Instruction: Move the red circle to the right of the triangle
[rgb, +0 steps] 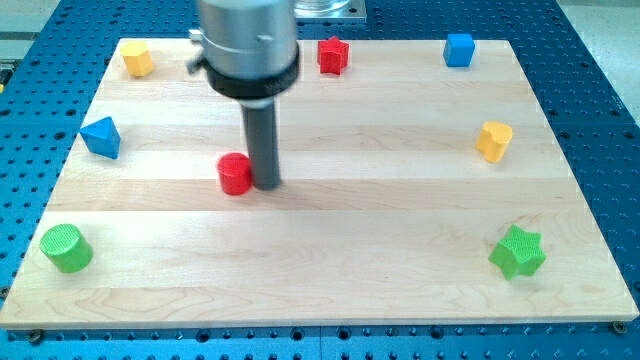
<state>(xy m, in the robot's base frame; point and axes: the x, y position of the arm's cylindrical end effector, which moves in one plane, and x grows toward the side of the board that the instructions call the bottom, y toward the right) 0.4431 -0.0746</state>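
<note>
Blocks lie scattered over the pale wooden board (330, 290), and I place each one against the red circle (234, 173), which sits left of the board's centre. Farthest toward the view's left and below the red circle is the green circle (66, 248), near the board's lower left corner. Left of the red circle and slightly higher stands the blue triangle (101, 137), well apart from it. Up and to the left of the red circle, by the top edge, is a yellow block (138, 59) whose shape I cannot make out for certain. Just beside the red circle, on its right, my tip (265, 184) rests on the board, touching the circle or very nearly; the tool is a plain rod with nothing to spread or pinch, and it holds nothing. Above and to the right of the red circle, at the top edge, is the red star (333, 55). Far right of the red circle come the blue cube (459, 49) at the top, the yellow heart-like block (494, 140) roughly level with it, and the green star (517, 251) lower down.
</note>
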